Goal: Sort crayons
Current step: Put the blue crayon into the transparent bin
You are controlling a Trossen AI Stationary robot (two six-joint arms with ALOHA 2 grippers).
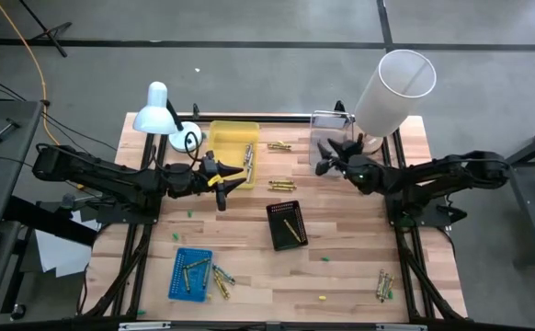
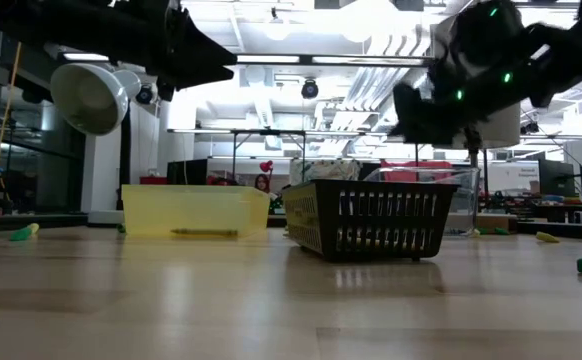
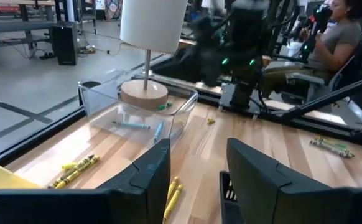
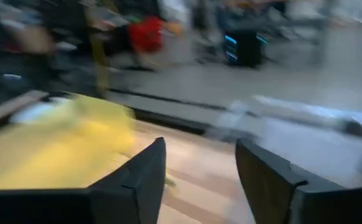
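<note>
The left claw is hovering over the near edge of the shallow yellow plastic tray at the back of the pale wooden-plank table. Its two dark fingers are standing apart with nothing between them.

The right claw is hanging over the clear plastic bin at the back right, just in front of the white cylindrical lamp shade on its round wooden base. Its fingers are spread wide and are gripping nothing.

The thin crayons are lying in several places. Two bluish crayons are resting on the floor of the clear bin. A yellow pair is lying on the table between the yellow tray and the clear bin, and another cluster is lying just behind the small black mesh basket near the middle. One crayon is sitting inside that basket, and a few inside the yellow tray. More are lying in the blue perforated tray at the front left and beside it. A last bunch is lying at the front right.

A white desk lamp is standing at the back left corner.
</note>
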